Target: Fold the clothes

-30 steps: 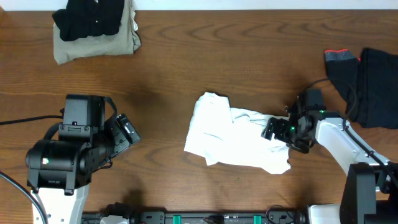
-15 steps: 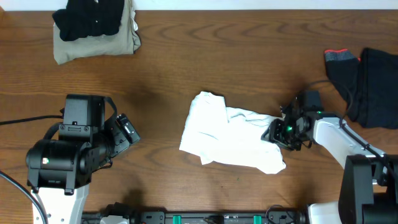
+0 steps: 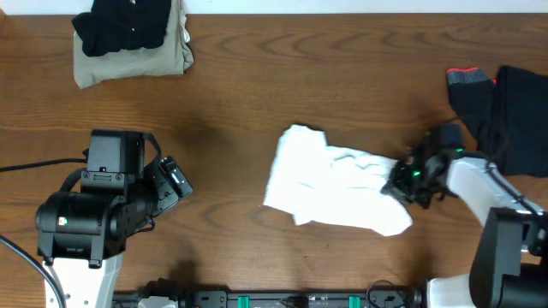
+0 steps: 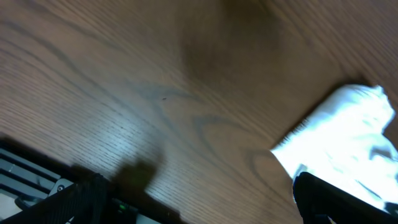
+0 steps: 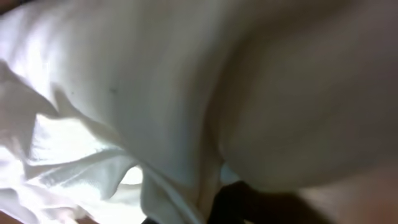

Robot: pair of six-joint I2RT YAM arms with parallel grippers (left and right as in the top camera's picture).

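A crumpled white shirt [image 3: 330, 188] lies on the wooden table [image 3: 257, 94], right of centre. My right gripper [image 3: 401, 178] is shut on the shirt's right edge. In the right wrist view the white shirt [image 5: 124, 93] fills nearly the whole frame, bunched over the right gripper [image 5: 211, 199], whose dark fingers are mostly hidden. My left gripper [image 3: 175, 181] is open at the left, well apart from the shirt. In the left wrist view the left gripper [image 4: 205, 211] has only bare table between its fingers, and the shirt [image 4: 348, 143] lies beyond its right finger [image 4: 339, 199].
A folded khaki garment with a black one on top [image 3: 133, 38] sits at the back left corner. Black garments [image 3: 514, 111] and a dark piece with a red trim [image 3: 469, 79] lie at the right edge, just behind the right arm.
My right gripper has shut on the white shirt's right edge and pulled it to the right, and the whole shirt shifted with it. The left arm has not moved.
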